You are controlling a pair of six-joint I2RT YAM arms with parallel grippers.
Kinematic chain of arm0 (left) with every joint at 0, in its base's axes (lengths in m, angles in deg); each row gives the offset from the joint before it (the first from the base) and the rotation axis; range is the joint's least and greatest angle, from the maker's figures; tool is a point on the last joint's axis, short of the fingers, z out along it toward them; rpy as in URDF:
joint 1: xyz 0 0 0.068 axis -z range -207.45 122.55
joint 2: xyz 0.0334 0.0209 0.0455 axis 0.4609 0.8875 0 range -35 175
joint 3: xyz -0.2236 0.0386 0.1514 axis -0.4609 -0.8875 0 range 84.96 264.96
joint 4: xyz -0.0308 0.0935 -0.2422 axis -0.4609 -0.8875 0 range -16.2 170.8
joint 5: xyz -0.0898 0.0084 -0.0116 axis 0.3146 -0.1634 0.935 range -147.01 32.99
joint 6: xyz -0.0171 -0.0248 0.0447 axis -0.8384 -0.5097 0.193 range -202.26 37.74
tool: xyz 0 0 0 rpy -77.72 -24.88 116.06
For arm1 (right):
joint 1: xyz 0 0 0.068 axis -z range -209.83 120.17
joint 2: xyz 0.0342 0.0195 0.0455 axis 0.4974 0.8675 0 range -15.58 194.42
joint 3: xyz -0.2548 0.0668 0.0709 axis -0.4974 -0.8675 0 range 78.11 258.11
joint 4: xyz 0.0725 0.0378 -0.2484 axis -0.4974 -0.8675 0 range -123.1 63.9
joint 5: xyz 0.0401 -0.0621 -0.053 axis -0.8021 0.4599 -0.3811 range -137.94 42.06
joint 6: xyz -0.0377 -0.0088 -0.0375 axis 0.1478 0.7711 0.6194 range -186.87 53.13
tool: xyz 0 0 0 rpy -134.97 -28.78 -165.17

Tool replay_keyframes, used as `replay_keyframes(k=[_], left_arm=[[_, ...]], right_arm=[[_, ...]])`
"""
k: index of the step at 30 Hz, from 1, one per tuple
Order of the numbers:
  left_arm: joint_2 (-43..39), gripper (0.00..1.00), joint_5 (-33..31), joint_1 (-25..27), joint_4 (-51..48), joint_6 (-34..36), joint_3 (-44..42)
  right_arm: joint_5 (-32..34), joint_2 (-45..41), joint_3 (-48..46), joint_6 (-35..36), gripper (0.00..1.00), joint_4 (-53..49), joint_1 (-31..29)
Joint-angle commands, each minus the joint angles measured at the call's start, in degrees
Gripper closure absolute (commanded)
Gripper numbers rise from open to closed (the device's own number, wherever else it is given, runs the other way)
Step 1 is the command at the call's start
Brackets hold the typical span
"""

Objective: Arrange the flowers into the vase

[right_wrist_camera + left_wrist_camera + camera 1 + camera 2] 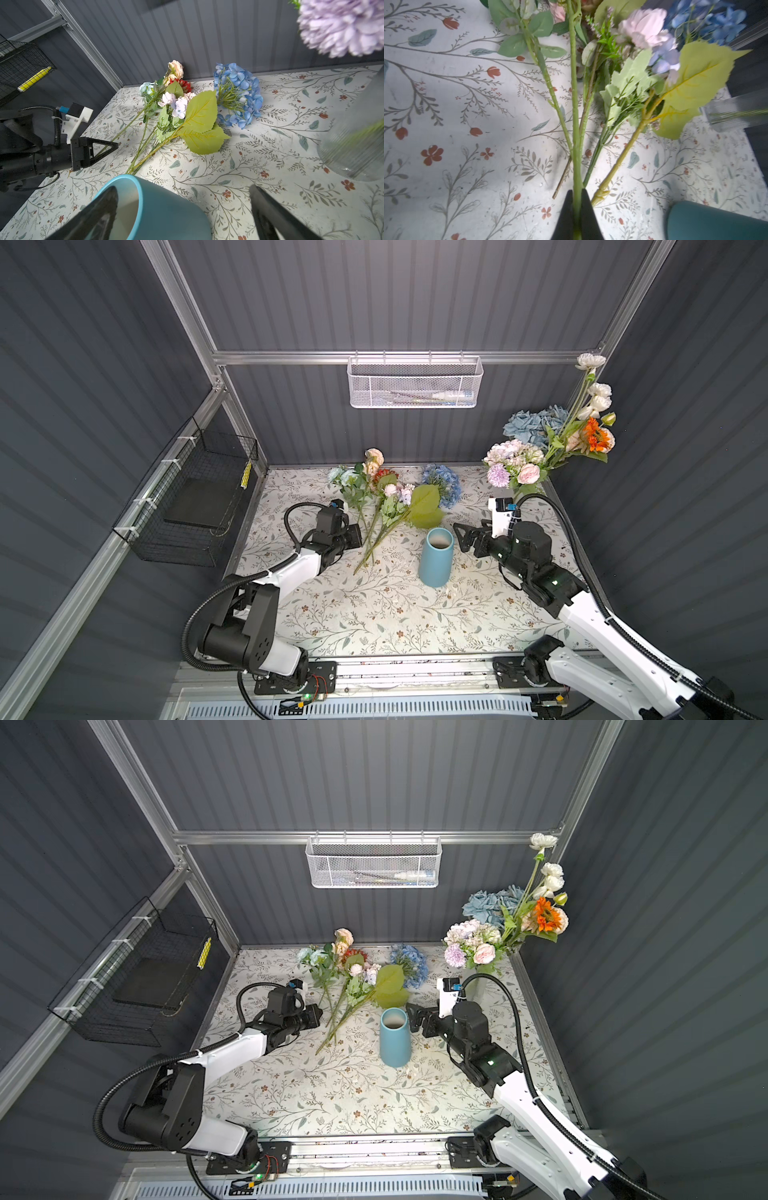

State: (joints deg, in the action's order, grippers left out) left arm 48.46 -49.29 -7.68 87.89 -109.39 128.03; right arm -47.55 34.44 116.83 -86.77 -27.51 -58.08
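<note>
Gripping one spray: left fingers (569, 200) are clamped on a green stem (576, 124) near its cut end, low over the bench (374, 614). The flowers (395, 493) lie fanned toward the rear edge, left of middle, with heads to the back wall and stems crossing toward the front. A blue hydrangea head (442, 485) lies just beside them. The blue vase (434, 564) stands upright mid-bench, mouth empty, near the stem ends. Right fingers (461, 537) are wide apart, holding nothing, just beside the vase rim; contact, cannot tell. A glass vase (353, 149) with a full bouquet stands in the rear right corner.

Handling, my read: sprays light, stems stiff but springy, heads floppy, leaves likely to snag neighbours. Hold low on bare stem, below the leaves. The narrow vase could tip if a stem levers the rim.

Writing: none legible. The yellow tag (247, 475) in the black wire basket (183, 506) is too small to read.
</note>
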Motion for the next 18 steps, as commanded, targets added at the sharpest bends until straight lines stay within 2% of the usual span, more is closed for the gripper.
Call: replay_keyframes(k=[1,5,9,14,18], left_arm=[[-1.9,1.0,4.7,0.0,5.5,-6.3,-1.2],[-2.9,1.0,7.3,0.0,10.7,-12.1,-2.5],[-5.1,1.0,7.3,0.0,13.6,-15.9,-3.9],[-10.4,1.0,3.7,0.0,14.1,-17.7,-5.8],[-15.9,1.0,-1.6,0.3,12.6,-18.9,-7.5]], right_arm=[[1.1,-0.8,1.9,0.4,0.01,0.7,0.1],[1.4,-1.1,2.0,0.1,0.01,0.4,0.2],[1.0,-1.7,2.3,-0.4,0.01,0.2,0.1],[-0.4,-2.0,3.4,-0.4,0.01,-0.3,0.1],[-2.7,-1.0,4.7,-0.9,0.01,-0.5,0.1]])
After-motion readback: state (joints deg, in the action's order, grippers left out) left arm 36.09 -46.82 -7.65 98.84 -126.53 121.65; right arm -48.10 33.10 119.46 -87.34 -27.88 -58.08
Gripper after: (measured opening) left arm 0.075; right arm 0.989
